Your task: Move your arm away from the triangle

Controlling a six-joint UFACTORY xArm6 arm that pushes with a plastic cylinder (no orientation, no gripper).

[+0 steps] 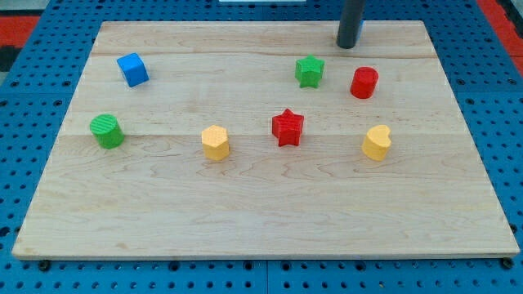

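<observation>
My tip (346, 46) rests on the wooden board (245, 212) near its top edge, right of centre. A sliver of blue (360, 29) shows at the rod's right side; its shape is hidden by the rod. No triangle can be made out clearly. The green star (310, 71) lies just below-left of the tip. The red cylinder (364, 82) lies just below-right of it.
A blue cube (132, 69) sits at the upper left and a green cylinder (106, 131) at the left. A yellow hexagon (215, 142), a red star (288, 127) and a yellow heart-like block (377, 142) lie across the middle.
</observation>
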